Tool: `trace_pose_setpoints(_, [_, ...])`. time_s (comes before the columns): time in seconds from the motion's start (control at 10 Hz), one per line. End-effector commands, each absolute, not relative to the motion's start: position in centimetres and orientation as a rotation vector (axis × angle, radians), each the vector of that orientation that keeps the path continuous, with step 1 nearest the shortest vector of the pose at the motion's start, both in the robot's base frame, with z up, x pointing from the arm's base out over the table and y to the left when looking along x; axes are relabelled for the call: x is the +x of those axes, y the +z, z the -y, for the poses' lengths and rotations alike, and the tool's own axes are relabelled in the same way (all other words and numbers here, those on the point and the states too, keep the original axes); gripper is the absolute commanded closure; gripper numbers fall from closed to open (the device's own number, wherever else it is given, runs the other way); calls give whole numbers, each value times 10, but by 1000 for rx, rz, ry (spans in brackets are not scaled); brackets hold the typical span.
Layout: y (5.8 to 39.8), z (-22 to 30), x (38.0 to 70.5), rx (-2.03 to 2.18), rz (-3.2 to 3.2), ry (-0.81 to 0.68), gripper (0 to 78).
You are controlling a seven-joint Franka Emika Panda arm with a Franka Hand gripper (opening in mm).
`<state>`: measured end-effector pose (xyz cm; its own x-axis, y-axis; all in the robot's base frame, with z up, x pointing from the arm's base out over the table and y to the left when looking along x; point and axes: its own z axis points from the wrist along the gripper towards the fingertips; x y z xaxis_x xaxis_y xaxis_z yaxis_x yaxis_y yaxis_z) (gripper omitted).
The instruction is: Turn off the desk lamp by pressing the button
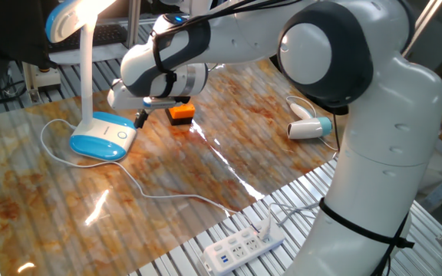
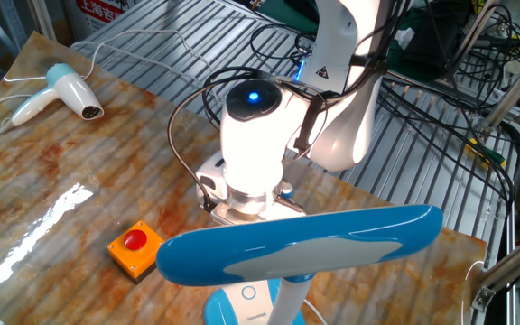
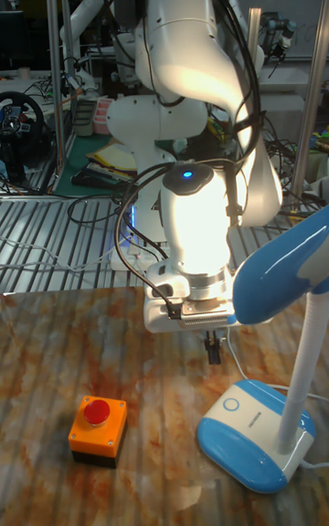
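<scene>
1. The bench [image 1: 206, 176] is a marbled orange-brown top that fills the middle of one fixed view, with a bright glare streak running down its centre.
2. The Franka arm [image 1: 336, 115] takes up the right half of that view and reaches across to the upper left, where its wrist hangs above the bench near the lamp.
3. The desk lamp [image 1: 102, 136] stands at the left of one fixed view. Its oval blue-and-white base sits on the bench, a slim white neck rises from it, and the lit head is at the upper left corner. The long axis of the base runs roughly left to right in the frame.
4. A white-and-blue hair dryer [image 1: 310, 127] lies at the right, well apart from the lamp.
5. A white power strip [image 1: 242, 247] sits at the lower middle, with the lamp's cord trailing towards it.
6. An orange box with a red push-button [image 3: 98, 426] sits at the lower left of the tall fixed view, on the other side of the fingers from the lamp.
7. The fingers [image 3: 212, 348] point downwards and are dark and small. They are closed.
8. The button [image 3: 230, 404] is a faint ring on the white top of the base. In the tall fixed view it lies below and slightly right of the fingers, apart from them. I judge that the next move is a short descent towards the lower right.
</scene>
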<state>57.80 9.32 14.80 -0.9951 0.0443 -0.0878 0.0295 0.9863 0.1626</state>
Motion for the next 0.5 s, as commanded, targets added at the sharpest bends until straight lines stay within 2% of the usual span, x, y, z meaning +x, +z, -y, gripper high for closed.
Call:
trace_pose_setpoints(0.1, [148, -97, 586, 61, -3024, 256, 776])
trace_pose_setpoints(0.5, [149, -99, 593, 65, -3026, 255, 776])
